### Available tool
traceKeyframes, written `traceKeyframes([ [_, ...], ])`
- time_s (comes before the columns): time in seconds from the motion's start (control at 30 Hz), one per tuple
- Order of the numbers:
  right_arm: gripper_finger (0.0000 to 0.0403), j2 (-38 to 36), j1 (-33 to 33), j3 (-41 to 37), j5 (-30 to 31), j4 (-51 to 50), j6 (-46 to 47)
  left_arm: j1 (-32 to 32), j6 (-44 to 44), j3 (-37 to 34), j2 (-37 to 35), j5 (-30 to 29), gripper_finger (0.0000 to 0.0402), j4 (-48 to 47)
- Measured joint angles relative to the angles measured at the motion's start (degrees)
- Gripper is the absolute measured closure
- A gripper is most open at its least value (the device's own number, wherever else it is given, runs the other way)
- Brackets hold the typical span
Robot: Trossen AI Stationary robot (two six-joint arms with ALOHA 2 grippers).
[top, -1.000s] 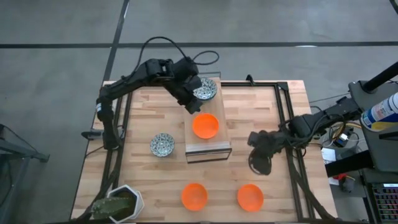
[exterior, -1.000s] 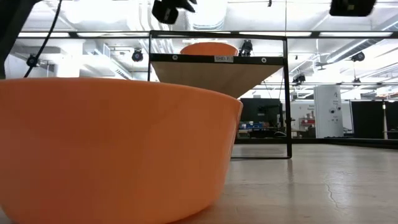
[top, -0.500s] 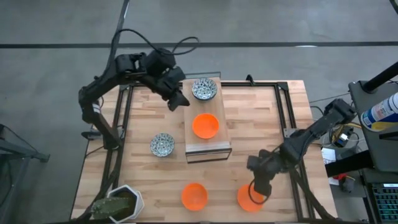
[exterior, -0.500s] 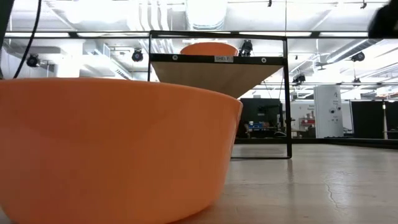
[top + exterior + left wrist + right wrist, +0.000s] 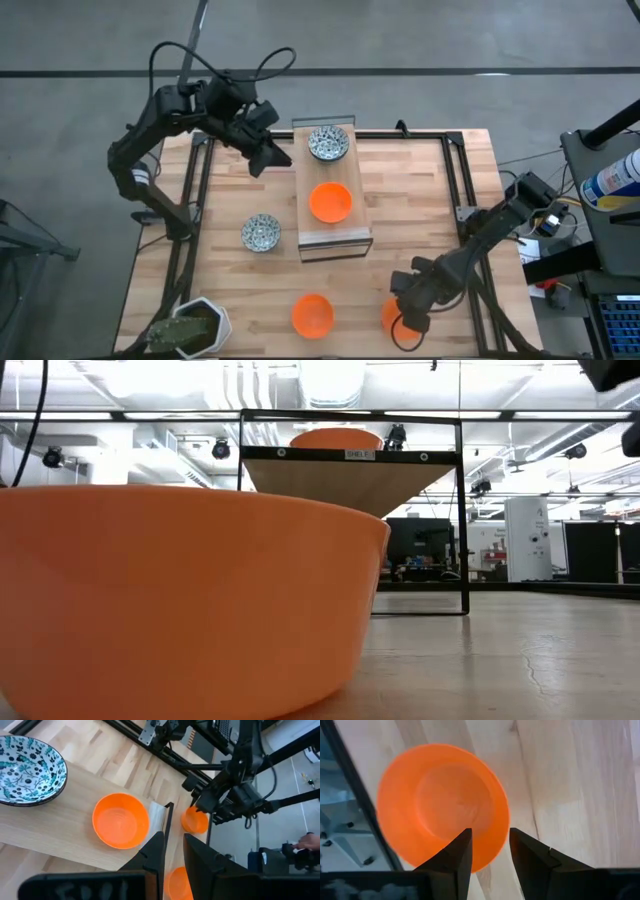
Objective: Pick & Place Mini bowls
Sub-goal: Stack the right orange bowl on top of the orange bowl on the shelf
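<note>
Two mini bowls sit on top of a small shelf [image 5: 340, 172]: a blue-patterned one [image 5: 328, 143] and an orange one [image 5: 330, 202]. On the table rest another blue-patterned bowl [image 5: 261, 233] and two orange bowls, one at the near middle [image 5: 312, 314] and one at the near right [image 5: 440, 805]. My right gripper [image 5: 491, 847] is open and points down over that near-right bowl, one finger over its inside, the other outside its rim. My left gripper [image 5: 275, 158] hovers high at the far left of the shelf, slightly open, with nothing between its fingers. My right gripper stands astride the rim [image 5: 501, 832] of the near-right orange bowl from above. I cannot tell whether its fingers touch the bowl. The bowl sits flat on the table.
A white angular pot with a plant [image 5: 192, 325] stands at the near left corner. Dark rails [image 5: 455, 180] run along the table's sides. The low view is mostly filled by one orange bowl [image 5: 190, 600], with the shelf [image 5: 350, 470] behind it.
My left gripper has drawn away from the shelf, up and toward the table's far left corner. My right gripper has swung toward the near edge and come down over the near-right orange bowl, tipping to point more steeply down. No bowl has moved.
</note>
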Motion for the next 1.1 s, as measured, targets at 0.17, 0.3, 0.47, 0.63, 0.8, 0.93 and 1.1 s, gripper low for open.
traceKeyframes([
  [0.17,0.0278,3.01,0.04,-0.15,0.05,-0.04,0.32,0.0,0.0,0.0,-0.58,0.0,0.0339,-0.2],
  [0.3,0.0278,5.31,0.04,-0.16,0.26,0.14,0.36,0.0,-0.01,0.0,-0.84,0.02,0.0339,-0.61],
  [0.47,0.0284,7.16,0.04,-0.21,0.27,1.28,0.01,0.0,-0.02,0.0,-0.94,0.02,0.0339,-1.68],
  [0.63,0.031,7.76,0.0,-0.39,0.31,1.95,-0.11,0.0,-0.1,0.0,-0.94,0.02,0.0339,-1.69],
  [0.8,0.0375,7.63,0.0,-0.41,-0.16,2.32,0.65,0.0,-0.16,0.0,-0.94,0.02,0.0339,-1.7],
  [0.93,0.0391,6.91,-0.14,-0.39,-1.32,2.37,1.49,0.0,-0.15,0.0,-0.94,0.02,0.0339,-1.7],
  [1.1,0.0394,3.72,-0.98,-0.41,-3.69,1.98,2.77,0.01,-0.09,0.0,-0.94,0.02,0.0339,-1.7],
])
